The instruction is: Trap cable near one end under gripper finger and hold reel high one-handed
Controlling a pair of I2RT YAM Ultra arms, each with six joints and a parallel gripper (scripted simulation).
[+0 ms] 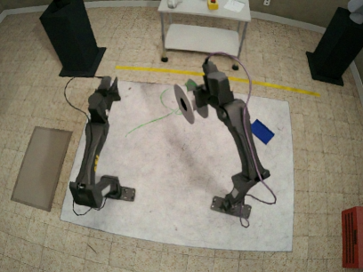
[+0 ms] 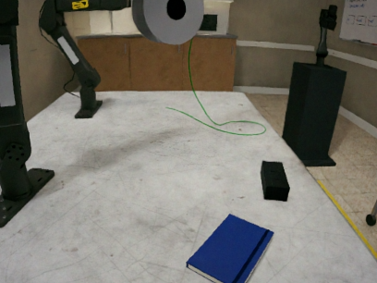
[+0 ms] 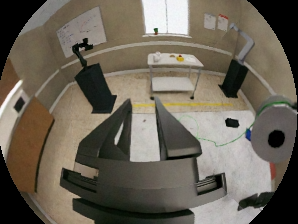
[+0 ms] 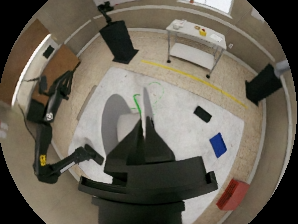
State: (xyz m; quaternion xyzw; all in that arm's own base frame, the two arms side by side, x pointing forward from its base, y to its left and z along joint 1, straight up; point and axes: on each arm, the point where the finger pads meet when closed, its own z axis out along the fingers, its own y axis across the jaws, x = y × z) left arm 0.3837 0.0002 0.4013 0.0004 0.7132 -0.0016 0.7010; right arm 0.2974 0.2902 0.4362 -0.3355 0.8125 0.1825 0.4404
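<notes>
A grey reel (image 1: pixel 189 111) (image 2: pixel 152 20) (image 3: pixel 268 121) (image 4: pixel 113 123) hangs high above the white mat (image 1: pixel 178 187) (image 2: pixel 139 185). My right gripper (image 1: pixel 198 95) (image 4: pixel 145 120) is shut on the reel's rim. A thin green cable (image 1: pixel 147 123) (image 2: pixel 190 74) (image 4: pixel 135 102) runs from the reel at the fingers down to the mat, and its far part lies in a loose curve there. My left gripper (image 1: pixel 112 84) (image 3: pixel 142 100) is partly open and empty, raised at the other side of the mat, well apart from the reel and cable.
A blue notebook (image 1: pixel 262 132) (image 2: pixel 231 250) and a small black box (image 2: pixel 274 180) (image 4: pixel 202 115) lie on the mat. Black pedestals (image 1: pixel 71 36) (image 1: pixel 334 44) (image 2: pixel 319 111) and a white cart (image 1: pixel 205 27) stand beyond it. A red crate (image 1: pixel 353 237) sits on the floor.
</notes>
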